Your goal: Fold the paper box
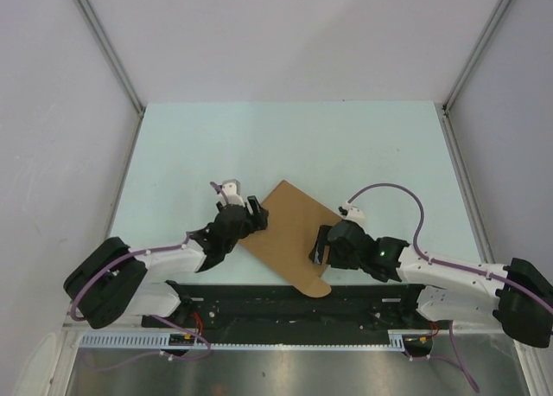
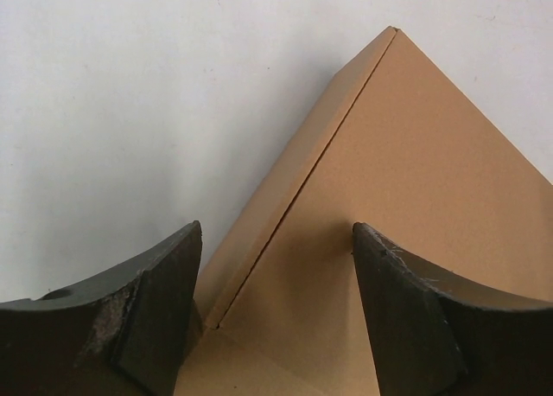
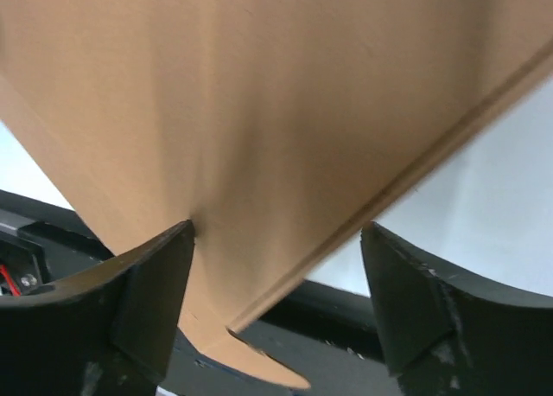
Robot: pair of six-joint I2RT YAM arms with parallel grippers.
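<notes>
Left end effector (image 2: 276, 240) gaped wide astride the box's (image 1: 289, 227) left edge; the right end effector (image 3: 276, 232) gaped astride its right edge. Only the top view showed the whole box, cornerwise on the counter (image 1: 259, 137).

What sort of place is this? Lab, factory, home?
Probably a lab robot test cell: white panel walls enclosing a pale table, left arm and right arm bolted at its near edge, one brown paper box.

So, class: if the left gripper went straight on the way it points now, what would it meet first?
The paper box: its creased edge sits between the open fingers of the left gripper, so contact looks near, though depth is unclear.
</notes>
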